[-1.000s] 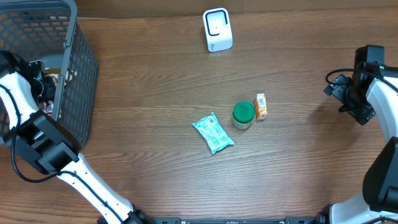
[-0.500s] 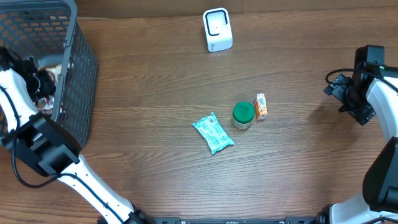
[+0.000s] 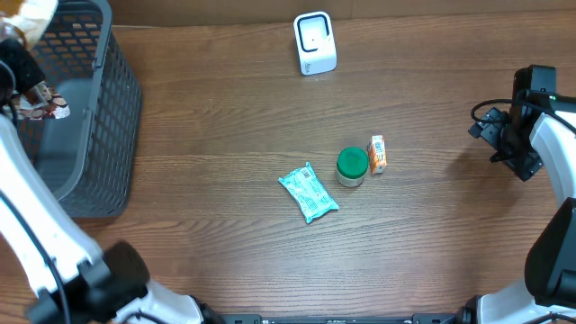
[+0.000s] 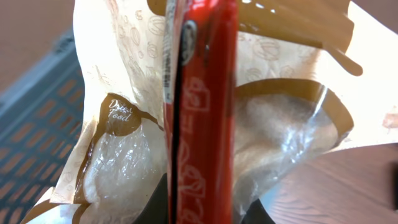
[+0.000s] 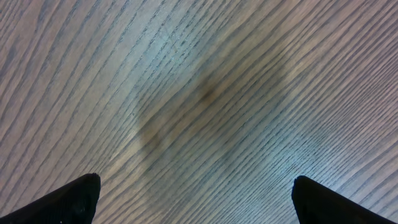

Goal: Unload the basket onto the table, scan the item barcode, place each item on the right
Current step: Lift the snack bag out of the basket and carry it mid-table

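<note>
Cream paper with brown trim and clear windows fills the left wrist view. It is a snack packet (image 4: 124, 143) with a red band down its middle, pinched from below by the left gripper (image 4: 202, 210), whose dark fingers (image 4: 157, 202) are clamped tight on either side of it. Overhead, this arm holds the packet up at the far left of the scene, above the far-left corner of the grey mesh basket (image 3: 112, 117).

The white scanner (image 3: 314, 42) stands at the far edge of the wooden table (image 3: 207, 117), well apart from the packet. Near the table's middle lie a teal pouch (image 3: 309, 192), a green-lidded jar (image 3: 351, 166) and a small orange carton (image 3: 377, 154), the carton just beside the jar.

At the right edge the right gripper (image 5: 202, 202) hangs over bare wood, its fingers spread wide with nothing between them.
</note>
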